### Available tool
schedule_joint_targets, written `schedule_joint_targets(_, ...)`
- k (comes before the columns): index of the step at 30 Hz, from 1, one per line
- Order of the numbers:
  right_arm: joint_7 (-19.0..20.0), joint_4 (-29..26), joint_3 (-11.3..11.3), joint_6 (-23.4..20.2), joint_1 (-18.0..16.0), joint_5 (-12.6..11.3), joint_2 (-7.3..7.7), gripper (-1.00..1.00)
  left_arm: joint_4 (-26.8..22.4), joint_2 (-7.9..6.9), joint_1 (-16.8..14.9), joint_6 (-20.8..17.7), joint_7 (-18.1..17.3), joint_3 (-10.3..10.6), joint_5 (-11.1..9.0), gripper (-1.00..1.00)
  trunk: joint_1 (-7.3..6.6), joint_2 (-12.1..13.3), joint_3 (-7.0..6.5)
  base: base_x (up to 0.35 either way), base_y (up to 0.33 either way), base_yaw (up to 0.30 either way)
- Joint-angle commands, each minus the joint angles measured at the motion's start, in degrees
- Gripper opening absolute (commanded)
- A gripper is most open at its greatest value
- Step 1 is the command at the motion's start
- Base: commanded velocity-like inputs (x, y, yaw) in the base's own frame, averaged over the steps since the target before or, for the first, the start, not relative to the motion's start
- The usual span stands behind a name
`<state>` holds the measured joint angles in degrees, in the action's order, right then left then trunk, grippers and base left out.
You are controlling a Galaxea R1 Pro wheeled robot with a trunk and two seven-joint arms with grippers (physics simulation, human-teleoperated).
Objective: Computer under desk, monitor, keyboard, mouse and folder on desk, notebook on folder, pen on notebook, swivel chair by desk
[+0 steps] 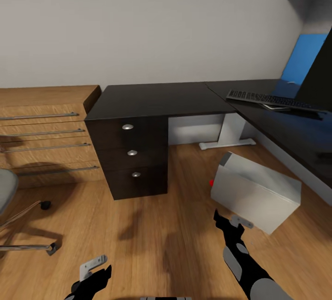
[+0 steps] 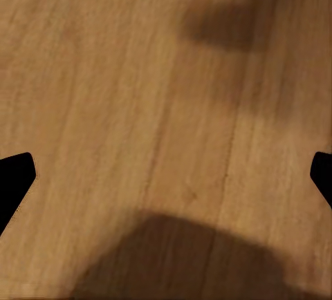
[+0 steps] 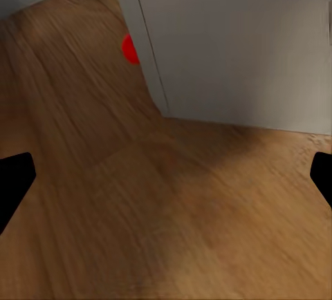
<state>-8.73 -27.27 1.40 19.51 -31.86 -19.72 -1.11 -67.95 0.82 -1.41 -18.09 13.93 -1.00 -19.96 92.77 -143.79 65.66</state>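
Observation:
The black-topped desk (image 1: 157,99) runs along the back wall and down the right side. On its right wing, the keyboard (image 1: 272,99) lies in front of the dark monitor (image 1: 320,76). The light grey computer (image 1: 256,191) (image 3: 242,44) stands skewed on the wood floor beside that wing, its red dot (image 3: 130,48) at its left edge. My right gripper (image 1: 230,221) (image 3: 166,182) hovers open just short of it, holding nothing. My left gripper (image 1: 99,267) (image 2: 166,182) is open over bare floor. The swivel chair (image 1: 5,189) shows at the left edge. Mouse, folder, notebook and pen are out of view.
A black three-drawer unit (image 1: 131,157) stands under the desk's left end. A low light-wood cabinet (image 1: 46,129) with long handles sits to its left. The chair's chrome base (image 1: 27,244) reaches over the floor at left. A blue panel (image 1: 302,58) rises behind the monitor.

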Motion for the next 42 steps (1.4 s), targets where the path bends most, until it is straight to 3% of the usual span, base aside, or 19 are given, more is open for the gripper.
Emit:
schedule_joint_targets(1, 0.0, -1.0, 0.1, 0.2, 0.6, -0.2, -0.09, 1.0, 0.0, -0.04, 0.2, 0.1, 0.3, 0.0, -0.6, 1.0, -0.03, 0.0, -0.18, 0.0, 0.0, 0.0)
schedule_joint_targets(8, -0.2, -8.8, -1.0, 0.1, 6.2, 0.0, -0.46, 1.0, 0.2, -0.45, 1.7, 3.9, 0.2, -0.1, -0.6, 1.0, -0.22, 0.1, -1.73, 0.0, 0.0, 0.0)
schedule_joint_targets(9, -0.2, -12.7, -1.4, 0.1, 9.3, 0.2, -0.53, 1.0, 0.3, -1.23, 2.0, 4.8, 0.2, -0.1, -0.6, 1.0, -0.24, 0.1, -1.96, 0.0, 0.0, 0.0)
schedule_joint_targets(14, -0.2, -16.8, -1.7, 0.1, 13.0, 0.3, -0.57, 1.0, 0.3, -2.2, 2.6, 5.2, 0.1, -0.1, -0.6, 1.0, -0.37, 0.2, -3.06, 0.0, 0.0, 0.0)
schedule_joint_targets(23, -0.3, -18.2, -3.5, 0.1, 15.6, 0.4, -1.32, 1.0, 2.5, -2.71, 3.2, 6.1, 0.2, 0.0, -0.6, 1.0, -0.6, 0.3, -5.06, 0.0, 0.0, 0.0)
schedule_joint_targets(24, -0.3, -18.1, -3.6, 0.2, 17.0, 0.4, -1.28, 1.0, 3.5, -2.75, 3.2, 9.4, 0.2, -0.1, -0.6, 1.0, -0.63, 0.3, -5.28, 0.0, 0.0, 0.0)
schedule_joint_targets(29, -0.3, -17.8, -3.6, 0.4, 19.7, 0.5, -1.27, 1.0, 4.0, -3.12, 3.3, 13.5, 0.2, -0.1, -0.6, 1.0, -0.76, 0.4, -6.39, 0.0, 0.0, 0.0)
schedule_joint_targets(38, -0.2, -17.7, -3.6, 1.7, 23.3, 0.6, -0.93, 1.0, 2.4, -3.27, 4.7, 14.4, 0.2, -0.1, -0.6, 1.0, -0.99, 0.5, -8.38, 0.0, 0.0, 0.0)
schedule_joint_targets(42, -0.2, -17.4, -3.6, 3.6, 25.1, 2.2, -0.65, 1.0, -0.2, -3.26, 6.9, 14.5, 0.3, -0.1, -0.6, 1.0, -1.09, 0.5, -9.27, 0.0, 0.0, 0.0)
